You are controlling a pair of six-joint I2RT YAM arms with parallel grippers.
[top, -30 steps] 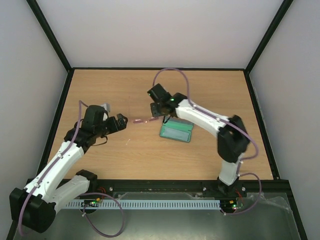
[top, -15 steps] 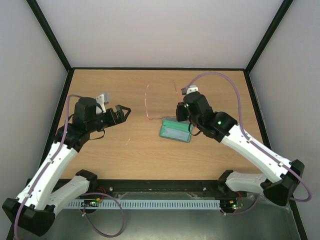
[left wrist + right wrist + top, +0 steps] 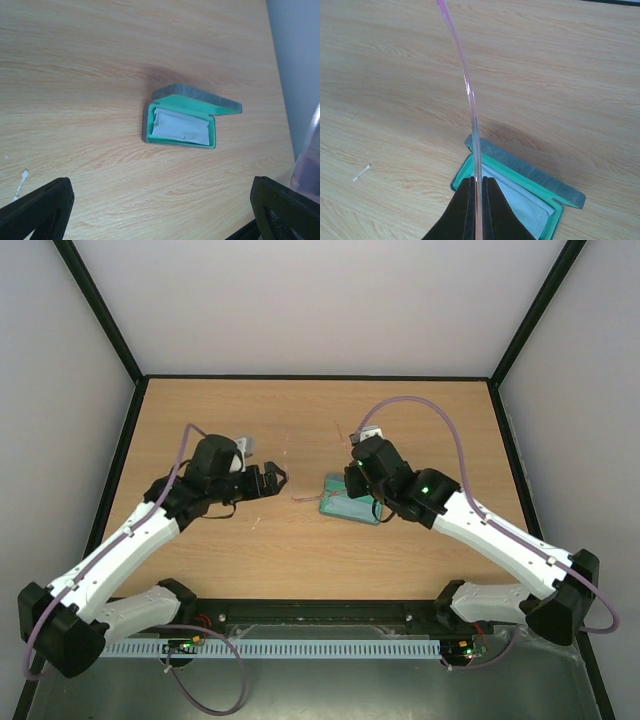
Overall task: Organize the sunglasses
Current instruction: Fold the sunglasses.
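From above, we see the right gripper over an open case mid-table, with the left gripper near on its left. Our left wrist view shows its fingers spread wide and a pale cloth in the teal lining. Only our right wrist view shows fingers pinched on a thin, clear-pink arm of the sunglasses, above the case.

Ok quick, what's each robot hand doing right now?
The left gripper is open, fingers wide apart, holding nothing.
The right gripper is closed on the sunglasses, pinching one thin pink arm.
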